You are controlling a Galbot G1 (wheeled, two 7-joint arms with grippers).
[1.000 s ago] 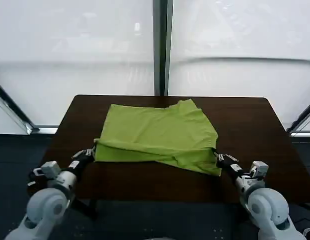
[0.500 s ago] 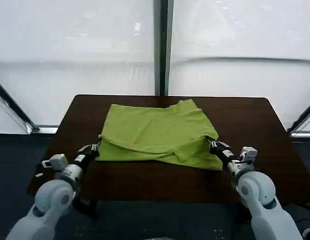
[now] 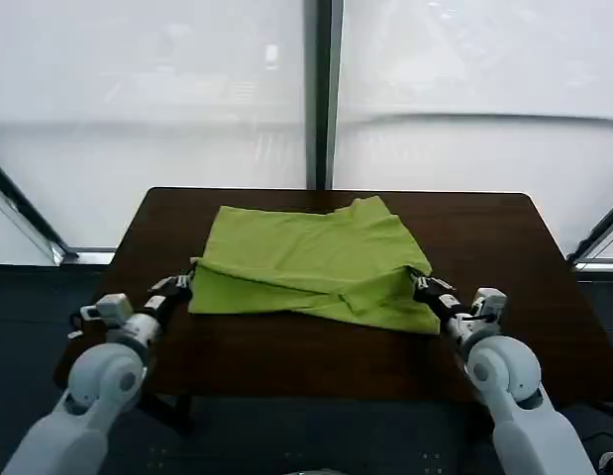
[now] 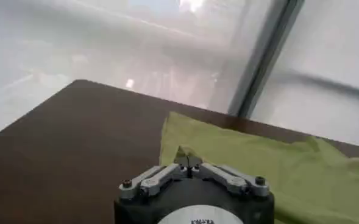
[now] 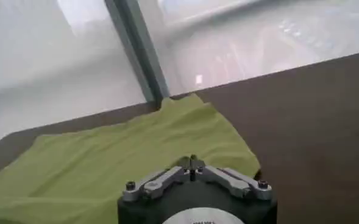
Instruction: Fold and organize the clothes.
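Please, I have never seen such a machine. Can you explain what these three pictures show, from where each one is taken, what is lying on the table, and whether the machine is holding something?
This is a robot with two arms, and each arm ends in a small gripper. The wide picture comes from a camera on its head, looking down at a dark brown table in front of large windows. The other two pictures come from cameras on the wrists, so each looks over its own gripper.

On the table lies one lime-green T-shirt, already partly folded. The left gripper is shut on the shirt's near left edge; the left wrist view shows its closed fingers pinching green fabric. The right gripper is shut on the near right edge in the same way, as the right wrist view shows. Both arms seem to be in the middle of a fold.
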